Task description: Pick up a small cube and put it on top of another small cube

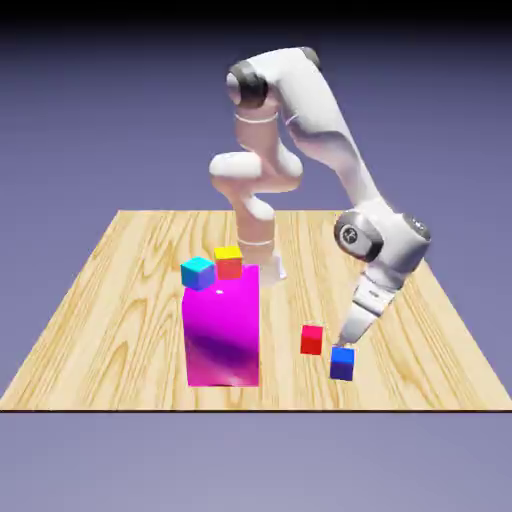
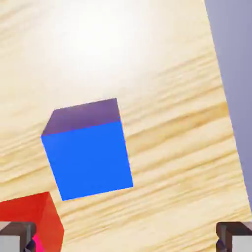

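Grey fingers [image 2: 19, 236] of our gripper [image 1: 349, 339] stand wide apart, holding nothing, just above the blue cube [image 2: 87, 150], which sits on the bench [image 1: 120, 290] near its front edge. Close beside it we see the red cube [image 1: 312, 339]. Farther off stands a magenta block [image 1: 222, 325] carrying two small cubes.

A tiny blue cube [image 1: 342, 362] sits flat on the wood near a matching red cube [image 1: 312, 339], apart.
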{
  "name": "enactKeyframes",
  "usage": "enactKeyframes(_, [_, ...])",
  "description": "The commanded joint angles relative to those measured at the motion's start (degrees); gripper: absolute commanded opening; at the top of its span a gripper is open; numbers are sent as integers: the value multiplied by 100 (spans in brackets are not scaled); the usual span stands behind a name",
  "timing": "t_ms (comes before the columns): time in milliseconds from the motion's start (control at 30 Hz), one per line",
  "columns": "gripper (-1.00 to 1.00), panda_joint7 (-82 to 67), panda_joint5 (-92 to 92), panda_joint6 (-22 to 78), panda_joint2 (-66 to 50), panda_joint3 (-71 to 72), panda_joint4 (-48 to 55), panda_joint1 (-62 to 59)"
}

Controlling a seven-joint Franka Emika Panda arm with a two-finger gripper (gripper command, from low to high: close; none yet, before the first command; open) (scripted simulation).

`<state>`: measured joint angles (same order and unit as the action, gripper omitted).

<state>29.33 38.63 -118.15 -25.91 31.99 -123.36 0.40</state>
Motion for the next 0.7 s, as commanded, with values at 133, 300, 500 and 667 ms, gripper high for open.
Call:
enactKeyframes(133, [0,181,673,-55,-783,-93,147,38])
enactKeyframes(300, [-100,186,681,-62,-790,-98,145,39])
enactKeyframes(500, [-100,-316,80,1105,256,-371,602,-343])
enactKeyframes(667, [-100,-121,-627,2222,1257,-1274,965,-565])
